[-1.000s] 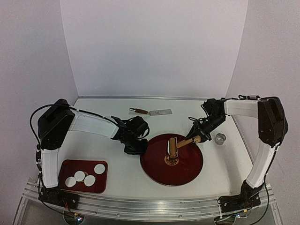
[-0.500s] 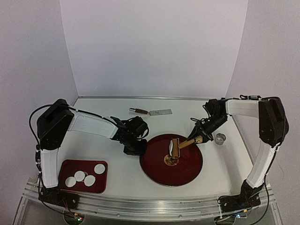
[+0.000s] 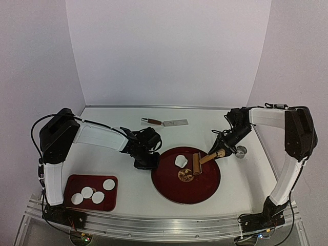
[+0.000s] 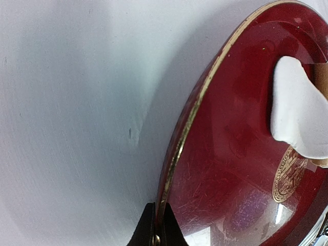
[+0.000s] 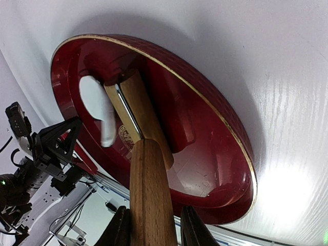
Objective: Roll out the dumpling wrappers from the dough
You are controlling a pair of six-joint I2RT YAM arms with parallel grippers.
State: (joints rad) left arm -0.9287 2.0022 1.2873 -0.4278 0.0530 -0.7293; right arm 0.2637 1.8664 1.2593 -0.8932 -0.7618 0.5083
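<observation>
A ragged white dough piece (image 3: 180,160) lies on the round red plate (image 3: 174,192). My right gripper (image 3: 221,151) is shut on the handle of a wooden rolling pin (image 3: 197,164), whose roller rests on the plate just right of the dough. The right wrist view shows the handle (image 5: 151,195) between my fingers, the roller (image 5: 136,110) and the dough (image 5: 97,110). My left gripper (image 3: 148,163) is shut on the plate's left rim (image 4: 189,128), and the dough (image 4: 300,113) shows beyond it. Several round white dumpling wrappers (image 3: 98,197) lie on a small red tray (image 3: 72,183).
A small metal ring (image 3: 241,151) stands on the table right of the plate, close to my right gripper. A scraper with a dark handle (image 3: 165,122) lies at the back of the table. The tray sits at the front left near the left arm's base.
The rolling pin has moved to the right off the dough, which now shows uncovered to its left. My right gripper drew back to the right. The left gripper stayed on the rim.
</observation>
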